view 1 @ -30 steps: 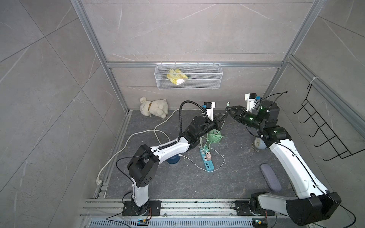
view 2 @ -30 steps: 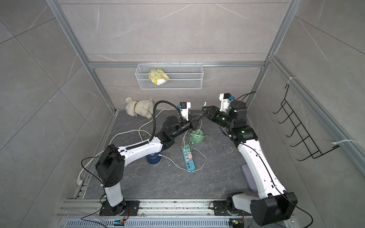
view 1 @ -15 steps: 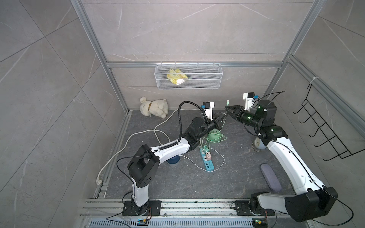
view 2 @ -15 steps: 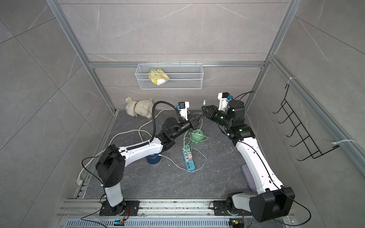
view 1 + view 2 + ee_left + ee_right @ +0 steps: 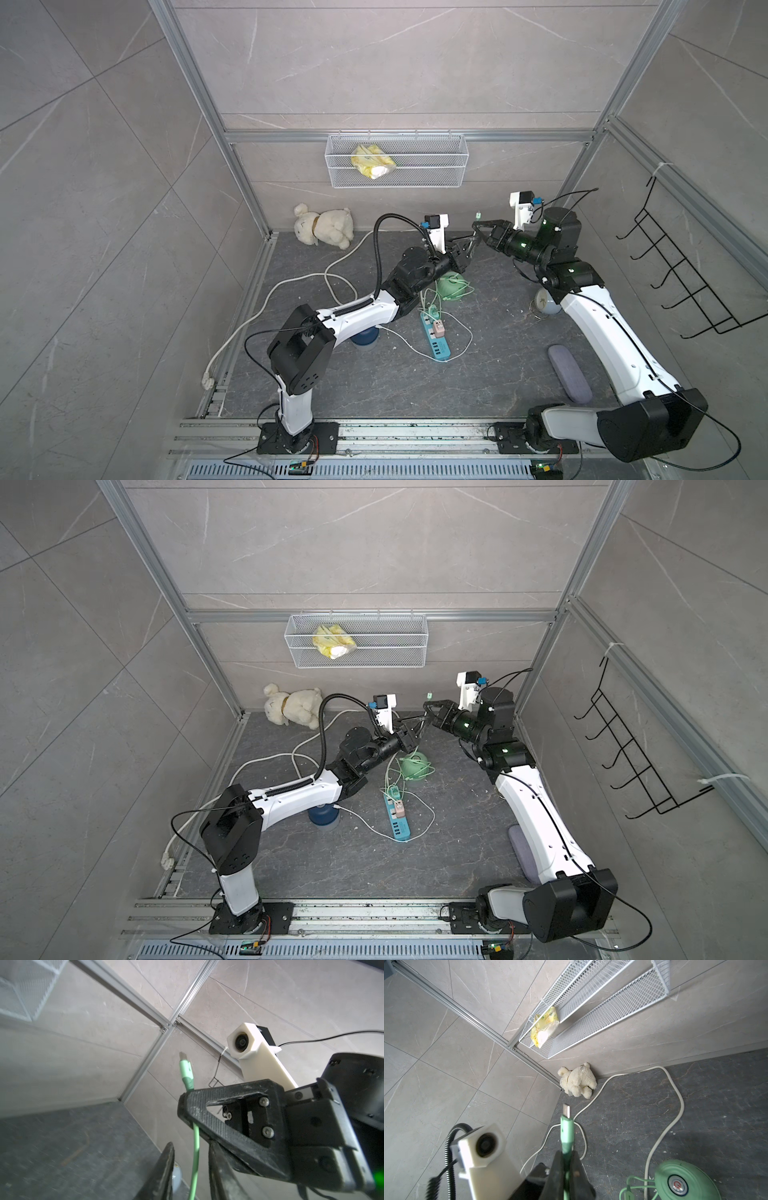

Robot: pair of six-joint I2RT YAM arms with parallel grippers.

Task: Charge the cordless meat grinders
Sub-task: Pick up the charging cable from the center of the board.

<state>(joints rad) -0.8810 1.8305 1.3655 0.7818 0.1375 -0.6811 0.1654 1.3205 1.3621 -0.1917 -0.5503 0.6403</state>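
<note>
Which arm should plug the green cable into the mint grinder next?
Right, I'd say. The right gripper is shut on the green cable just behind its plug, tip sticking out free. The left gripper has its jaws apart around the cable, gripping nothing. The mint grinder sits on the floor nearby.

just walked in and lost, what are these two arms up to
Both arms meet in the air near the mint green dome-shaped grinder. The right tool is shut on a mint green charging cable just behind its metal plug; the left tool stands open around the same cable further down. The plug is not yet in the grinder.
</note>
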